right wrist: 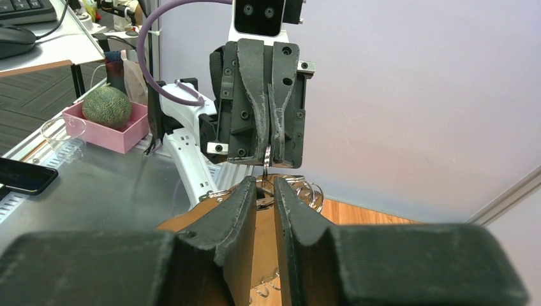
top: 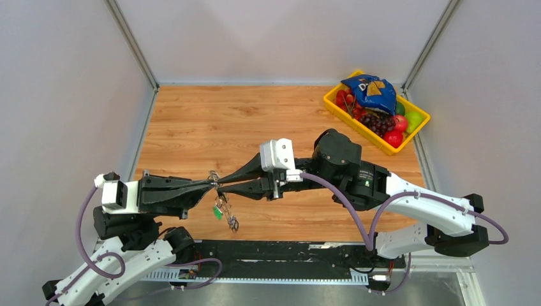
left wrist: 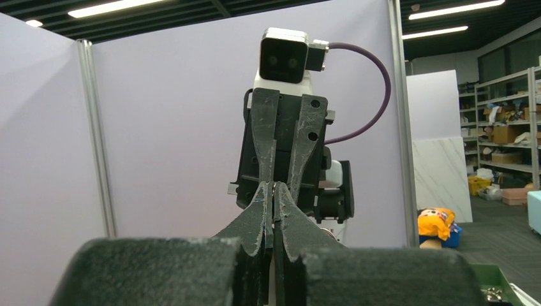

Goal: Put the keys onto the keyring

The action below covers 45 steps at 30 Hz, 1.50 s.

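Observation:
My two grippers meet tip to tip above the near-left part of the table. The left gripper (top: 212, 185) (left wrist: 274, 188) is shut on the thin silver keyring (top: 214, 176) (right wrist: 265, 157), whose rim shows edge-on between its tips. Facing it, my right gripper (top: 221, 185) (right wrist: 265, 187) has its jaws a narrow gap apart on a small dark and silver key. Silver loops (right wrist: 305, 186) bunch just beyond its tips. More keys (top: 221, 209), one with a green tag (top: 217, 214), trail below the tips. They hang in the air, clear of the wood.
A yellow basket (top: 332, 102) with fruit and a blue snack bag stands at the far right corner. Grey walls close in the table on three sides. Beyond the table's near side the right wrist view shows a pink tray (right wrist: 121, 137) with a melon.

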Each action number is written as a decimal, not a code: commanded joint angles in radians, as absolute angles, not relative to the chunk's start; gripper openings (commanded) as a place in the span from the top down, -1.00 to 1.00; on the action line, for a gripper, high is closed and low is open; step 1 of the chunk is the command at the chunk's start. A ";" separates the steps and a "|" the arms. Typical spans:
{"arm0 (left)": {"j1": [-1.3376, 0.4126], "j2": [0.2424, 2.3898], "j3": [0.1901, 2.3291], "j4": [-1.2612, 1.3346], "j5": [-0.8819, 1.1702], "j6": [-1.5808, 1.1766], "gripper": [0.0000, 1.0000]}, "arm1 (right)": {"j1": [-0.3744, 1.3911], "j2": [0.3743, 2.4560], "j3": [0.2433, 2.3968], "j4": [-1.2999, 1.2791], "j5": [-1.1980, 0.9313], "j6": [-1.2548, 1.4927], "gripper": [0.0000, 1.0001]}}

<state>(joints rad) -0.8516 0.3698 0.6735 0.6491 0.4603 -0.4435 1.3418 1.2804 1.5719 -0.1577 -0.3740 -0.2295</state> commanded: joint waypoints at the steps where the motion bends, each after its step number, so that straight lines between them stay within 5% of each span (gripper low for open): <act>1: -0.853 0.369 0.675 0.699 0.441 -0.437 0.99 | 1.353 1.264 1.610 -0.112 -0.383 -0.216 0.60; 5: -0.853 0.373 0.673 0.699 0.440 -0.438 0.99 | 1.358 1.266 1.615 -0.111 -0.381 -0.219 0.68; 9: -0.854 0.368 0.665 0.698 0.433 -0.438 0.99 | 1.362 1.269 1.615 -0.109 -0.374 -0.222 1.00; 15: -0.852 0.357 0.677 0.637 0.433 -0.429 0.99 | 1.366 1.250 1.604 -0.112 -0.331 -0.226 1.00; 17: -0.854 0.344 0.693 0.563 0.438 -0.411 0.89 | 1.365 1.238 1.603 -0.131 -0.310 -0.221 1.00; 22: -0.853 0.298 0.750 0.318 0.458 -0.345 0.27 | 1.365 1.220 1.607 -0.218 -0.244 -0.195 1.00; 27: -0.854 0.258 0.789 0.160 0.422 -0.302 0.02 | 1.365 1.227 1.644 -0.341 -0.227 -0.166 1.00; 35: -0.853 0.237 0.825 -0.027 0.387 -0.277 -0.05 | 1.364 1.313 1.822 -0.730 -0.124 -0.161 1.00; 45: -0.853 0.232 0.803 -0.116 0.312 -0.297 -0.06 | 1.312 1.260 1.644 -0.800 0.031 -0.105 1.00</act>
